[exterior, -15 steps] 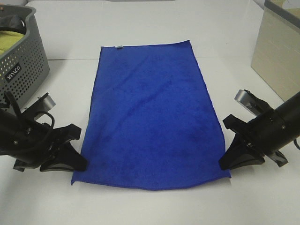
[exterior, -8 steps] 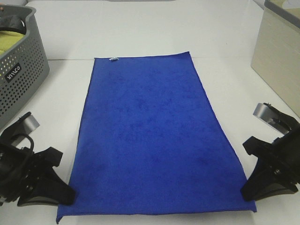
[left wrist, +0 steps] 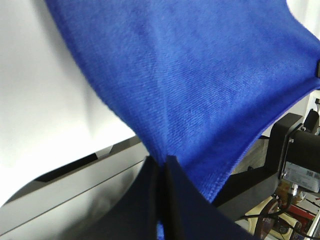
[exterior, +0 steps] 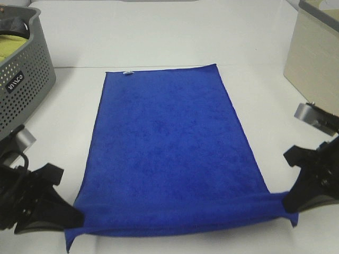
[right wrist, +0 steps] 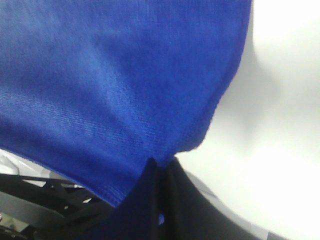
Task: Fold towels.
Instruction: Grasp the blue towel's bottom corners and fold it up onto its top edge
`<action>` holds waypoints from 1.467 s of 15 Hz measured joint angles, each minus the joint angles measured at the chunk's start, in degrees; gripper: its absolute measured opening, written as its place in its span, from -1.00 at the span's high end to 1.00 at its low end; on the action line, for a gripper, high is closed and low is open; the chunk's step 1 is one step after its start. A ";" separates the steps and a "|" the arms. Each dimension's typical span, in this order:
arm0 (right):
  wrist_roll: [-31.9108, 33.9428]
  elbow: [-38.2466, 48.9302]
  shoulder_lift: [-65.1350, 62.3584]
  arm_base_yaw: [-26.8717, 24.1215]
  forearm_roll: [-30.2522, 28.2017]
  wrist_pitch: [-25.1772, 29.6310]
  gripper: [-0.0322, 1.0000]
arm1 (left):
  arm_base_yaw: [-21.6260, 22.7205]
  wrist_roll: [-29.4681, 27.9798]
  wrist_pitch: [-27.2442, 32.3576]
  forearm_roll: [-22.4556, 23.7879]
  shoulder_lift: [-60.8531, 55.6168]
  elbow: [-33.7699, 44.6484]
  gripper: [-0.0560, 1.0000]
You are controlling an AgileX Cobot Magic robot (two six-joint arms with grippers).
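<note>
One royal-blue towel (exterior: 169, 143) is lying lengthwise down the middle of the white table (exterior: 159, 37). Its far short edge is resting flat and is carrying a small pale tag (exterior: 127, 73) close to the far-left corner. The near short edge is standing clear of the surface, stretching in a taut ridge between its two near corners, with a narrow strip of cloth hanging below that ridge.

The left gripper (exterior: 74, 218) is pinching the near-left corner. In the left wrist view its jaws (left wrist: 162, 172) are pressing together, with the blue pile (left wrist: 190, 75) fanning out from the pinch point. The right gripper (exterior: 288, 203) is pinching the near-right corner. In the right wrist view it (right wrist: 162, 167) is likewise clamping tight on the cloth (right wrist: 100, 75), which is spreading away from the black fingertips. Both arms are sitting low, at the near corners of the table.

Away from the towel, a grey perforated basket (exterior: 24, 87) is standing at the far left, well apart from the cloth's left edge, and is holding a yellow-green cloth (exterior: 9, 48). A beige box (exterior: 315, 58) is standing at the far right.
</note>
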 joint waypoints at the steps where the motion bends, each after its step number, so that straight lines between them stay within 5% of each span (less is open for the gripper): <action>1: 0.00 -3.50 0.63 0.00 -0.29 0.34 0.91 | 0.00 -1.89 -0.06 0.52 0.00 -3.09 0.88; 8: 0.23 -43.37 21.43 0.00 -0.52 9.00 0.91 | 0.00 -16.21 -4.30 17.13 11.80 -32.60 0.88; 16: 2.98 -82.33 44.06 3.04 -0.92 10.89 0.91 | 0.00 -16.56 -13.06 22.23 28.99 -57.07 0.89; 22: 3.78 -90.76 53.69 3.38 -0.69 2.12 0.91 | 0.00 -11.75 -24.75 22.80 36.38 -65.95 0.89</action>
